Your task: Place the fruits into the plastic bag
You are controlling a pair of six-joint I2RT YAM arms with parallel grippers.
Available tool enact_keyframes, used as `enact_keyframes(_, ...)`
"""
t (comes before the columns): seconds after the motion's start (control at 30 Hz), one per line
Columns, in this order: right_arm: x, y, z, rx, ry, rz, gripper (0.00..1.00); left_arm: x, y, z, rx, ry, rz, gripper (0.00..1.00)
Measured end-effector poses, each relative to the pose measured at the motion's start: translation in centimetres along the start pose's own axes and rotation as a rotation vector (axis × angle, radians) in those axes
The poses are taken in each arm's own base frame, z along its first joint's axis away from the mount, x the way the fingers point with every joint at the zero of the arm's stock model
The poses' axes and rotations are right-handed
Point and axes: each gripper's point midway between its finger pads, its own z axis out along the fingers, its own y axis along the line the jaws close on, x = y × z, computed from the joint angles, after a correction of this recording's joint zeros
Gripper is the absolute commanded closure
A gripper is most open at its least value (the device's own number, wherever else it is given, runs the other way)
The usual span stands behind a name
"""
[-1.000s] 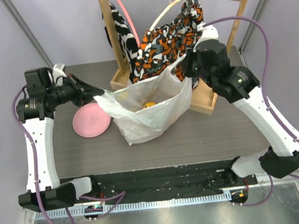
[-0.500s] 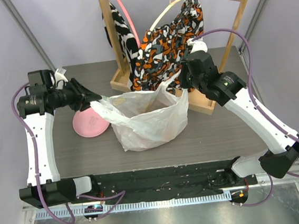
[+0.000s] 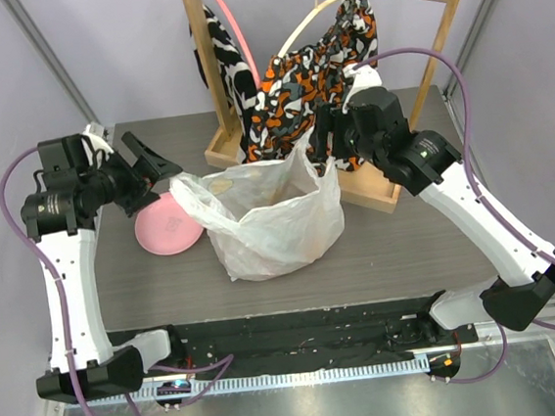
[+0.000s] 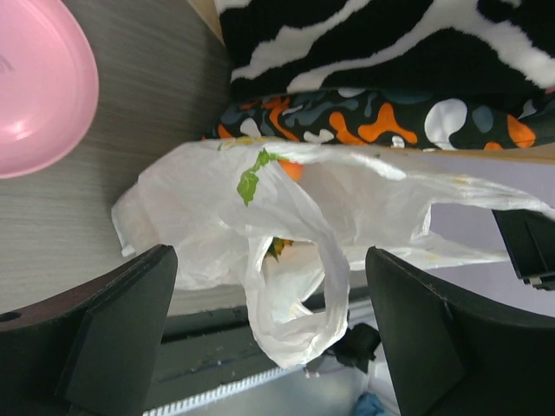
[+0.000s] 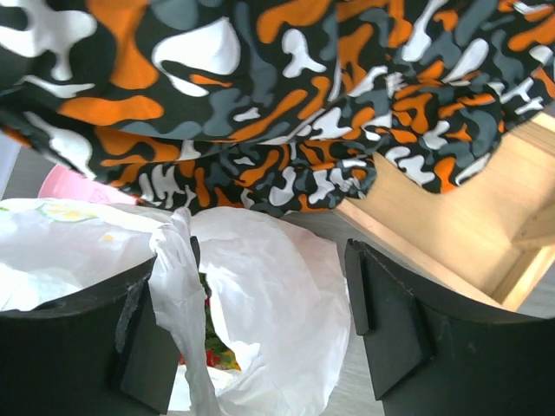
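Near the middle of the grey table [image 3: 409,244], the plastic bag [image 3: 274,223] stands upright with its mouth open towards the ceiling. Its long axis runs across the table from left to right, between the two arms. The left gripper [image 3: 162,163] hovers at the bag's left rim with its jaws spread wide. One handle loop [image 4: 299,312] droops in the gap between them, and neither jaw pinches it. The right gripper [image 3: 323,149] is at the bag's far right rim, also with its jaws parted. A twisted strip of the other handle [image 5: 178,277] lies against one finger, unclamped. The fruits sit inside the bag and show only in part: an orange patch with a green leafy bit [image 4: 251,178] through the thin wall, and a glimpse of red and green [image 5: 208,347] down in the mouth. Faint yellowish marks [image 5: 65,211] on the bag are too blurred to read as print. A round pink plate [image 3: 166,224] lies on the table just left of the bag, partly behind its edge. An orange, black and white patterned cloth [image 3: 314,77] hangs from a wooden rack [image 3: 208,77] directly behind the bag.
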Motion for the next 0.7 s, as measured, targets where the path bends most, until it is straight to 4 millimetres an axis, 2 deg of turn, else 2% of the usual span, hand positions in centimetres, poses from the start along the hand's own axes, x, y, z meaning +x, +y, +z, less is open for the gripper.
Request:
enact_keyframes(0.2,-1.2,1.8,-0.8,-0.111,-0.034,-0.030,0.19,-1.7,-0.4,-1.3,-0.008,-0.134,0.045,0.00)
enact_keyframes(0.47,-5.7,3.8,-4.3,-0.242,-0.193,-0.008,0.14,-3.8,0.2,-1.5,-0.058,-0.244,0.061,0.00)
enact_keyframes(0.57,-7.2,3.5,-5.0,-0.223,-0.252,0.013,0.08,-4.3,0.6,-1.5,-0.075,-0.273,0.064,0.00)
enact_keyframes(0.7,-8.4,1.5,-5.1,-0.132,-0.292,0.044,0.06,-4.7,1.4,-1.8,-0.110,-0.323,0.069,0.00)
